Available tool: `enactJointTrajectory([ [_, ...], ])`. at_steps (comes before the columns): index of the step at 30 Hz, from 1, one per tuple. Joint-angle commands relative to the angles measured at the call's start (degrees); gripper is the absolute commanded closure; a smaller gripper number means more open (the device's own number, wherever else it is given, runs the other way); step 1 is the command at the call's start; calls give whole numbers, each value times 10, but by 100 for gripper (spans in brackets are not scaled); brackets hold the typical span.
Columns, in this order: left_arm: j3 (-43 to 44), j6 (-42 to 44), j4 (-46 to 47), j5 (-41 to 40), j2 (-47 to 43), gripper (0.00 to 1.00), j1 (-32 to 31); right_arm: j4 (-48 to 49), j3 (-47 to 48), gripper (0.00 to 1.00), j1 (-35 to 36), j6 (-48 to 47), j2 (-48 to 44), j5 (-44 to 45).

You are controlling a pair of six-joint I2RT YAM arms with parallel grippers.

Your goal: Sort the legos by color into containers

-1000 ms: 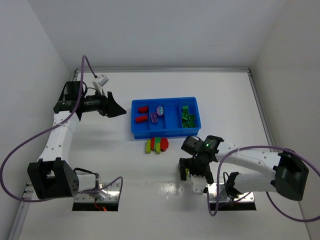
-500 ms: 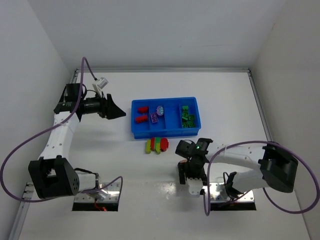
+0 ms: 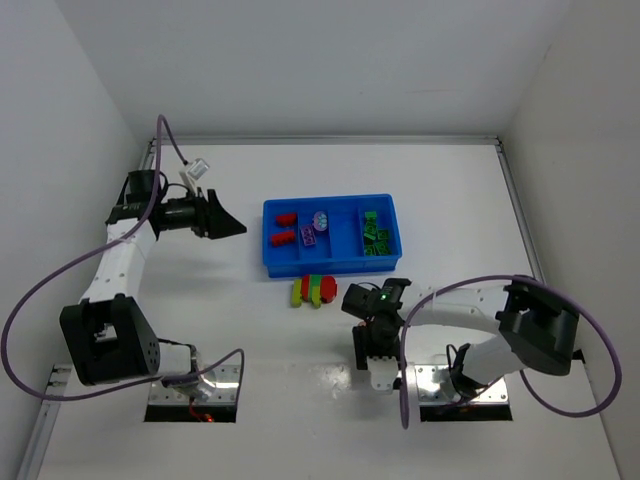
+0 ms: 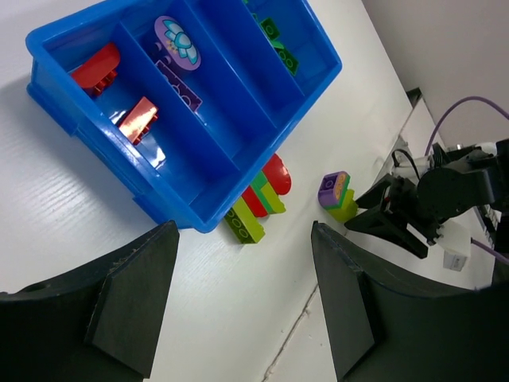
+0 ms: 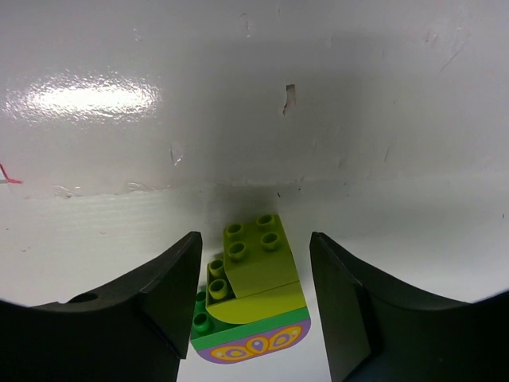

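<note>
Tray w/ sorted legos; 2 clusters outside.

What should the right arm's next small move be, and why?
Probably close the right end effector on the cluster: it is open, with a finger on either side of the cluster, which sits on the table outside the tray.

One tray; four compartments; two loose clusters
</note>
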Motion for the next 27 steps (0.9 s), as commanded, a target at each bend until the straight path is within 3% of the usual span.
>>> enactJointTrajectory([
  [1, -1, 19, 5, 32, 6, 26, 13, 19, 19, 44, 5, -62, 7, 10],
  [11, -1, 36, -6, 49, 23, 26, 30, 44, 8, 45, 5, -62, 32, 21],
  [21, -1, 53, -16, 54, 39, 26, 35, 73, -2, 53, 5, -62, 43, 32],
  [27, -1, 58, -21, 60, 44, 26, 40, 83, -8, 64, 11, -62, 49, 38],
])
